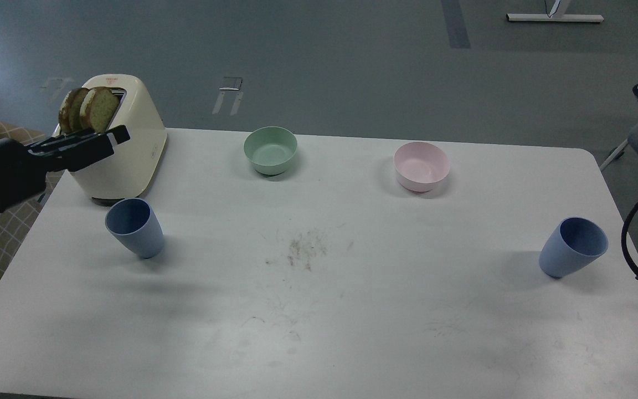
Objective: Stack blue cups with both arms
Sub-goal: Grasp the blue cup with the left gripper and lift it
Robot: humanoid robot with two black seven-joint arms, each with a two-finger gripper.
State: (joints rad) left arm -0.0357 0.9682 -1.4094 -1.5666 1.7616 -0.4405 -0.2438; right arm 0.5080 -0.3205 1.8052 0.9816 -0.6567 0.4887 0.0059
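Blue cups standing well apart, left cup [135, 227] and right cup [572, 246], one per arm. Left gripper [109, 138] hovering above, jaws indistinguishable; right gripper unseen.

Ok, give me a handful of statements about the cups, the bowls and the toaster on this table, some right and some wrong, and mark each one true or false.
1. The two blue cups are stacked. False: the left cup and the right cup stand apart near opposite sides of the table.
2. The green bowl sits left of the pink bowl. True.
3. The toaster is empty. False: bread slices stick out of its top.
4. The left gripper holds a cup. False: it is up in front of the toaster, holding nothing.
5. Both cups are upright, openings up. True.
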